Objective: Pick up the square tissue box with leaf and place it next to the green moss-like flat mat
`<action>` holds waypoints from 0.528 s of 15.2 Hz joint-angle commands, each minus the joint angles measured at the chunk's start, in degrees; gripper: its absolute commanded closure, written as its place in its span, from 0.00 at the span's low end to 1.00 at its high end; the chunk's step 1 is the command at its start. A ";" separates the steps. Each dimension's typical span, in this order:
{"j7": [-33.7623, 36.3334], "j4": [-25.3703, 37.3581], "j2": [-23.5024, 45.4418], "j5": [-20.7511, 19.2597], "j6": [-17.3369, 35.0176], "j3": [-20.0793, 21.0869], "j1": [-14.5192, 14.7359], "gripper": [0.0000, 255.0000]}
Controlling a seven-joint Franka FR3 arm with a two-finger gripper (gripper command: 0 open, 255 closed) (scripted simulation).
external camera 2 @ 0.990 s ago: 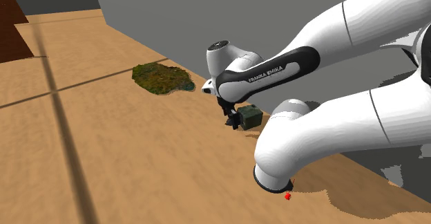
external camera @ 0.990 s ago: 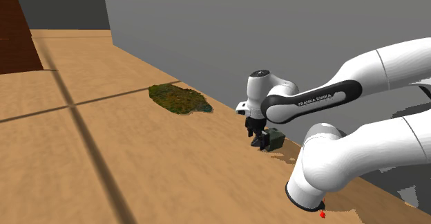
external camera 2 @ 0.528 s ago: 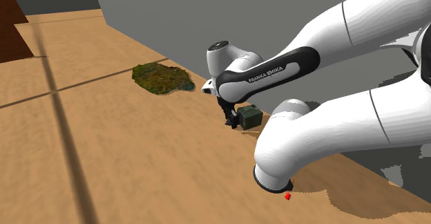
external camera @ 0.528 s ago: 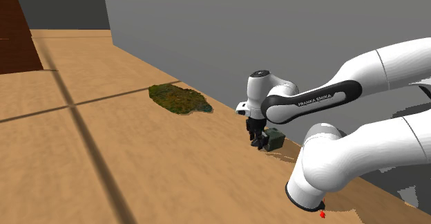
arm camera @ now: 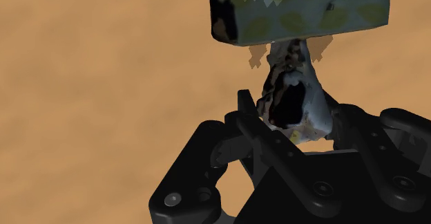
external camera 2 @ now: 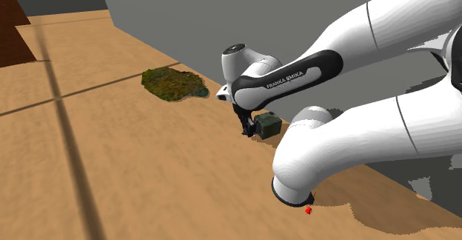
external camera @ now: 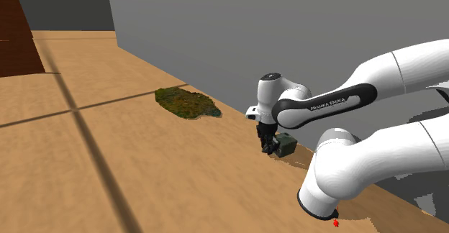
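A: How does the hand stand?

B: The gripper (arm camera: 291, 108) has its two black fingers (arm camera: 244, 108) drawn in on a pale tissue tuft (arm camera: 290, 84). Each finger seems to press one side of it, though the tuft is ragged and dark in the middle, so the contact is hard to read.

A: And the tuft comes out of what?

B: The tissue box (arm camera: 297, 8), which is squarish and grey-blue with olive leaf shapes on the face turned to the hand camera. The tuft juts from that face toward the fingers.

A: Where is the box from outside?

B: In the shoulder view the gripper (external camera: 268, 147) hangs low over the wooden surface (external camera: 144, 167), and the tissue box (external camera: 288, 144) is just beside it — dark green here, close to the foot of the grey wall (external camera: 252, 30). I cannot tell whether it rests on the wood or is a little clear of it. The second exterior view has the same pairing, gripper (external camera 2: 248, 131) against box (external camera 2: 269, 124).

A: The mat?

B: The green mossy mat (external camera: 187, 103) lies flat on the wood, further along the wall and well apart from the box, toward the shoulder view's left. In the second exterior view the mat (external camera 2: 175, 84) is also up and to the left of the box.

A: The arm?

B: The white arm (external camera: 403, 73) comes in from the shoulder view's right, its elbow bent low above the wood.
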 commanded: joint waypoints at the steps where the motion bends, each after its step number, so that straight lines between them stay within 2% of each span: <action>1: -0.01 0.01 0.01 -0.03 0.01 -0.01 -0.02 1.00; 8: -1.41 3.43 -4.48 3.10 -7.66 2.34 0.93 1.00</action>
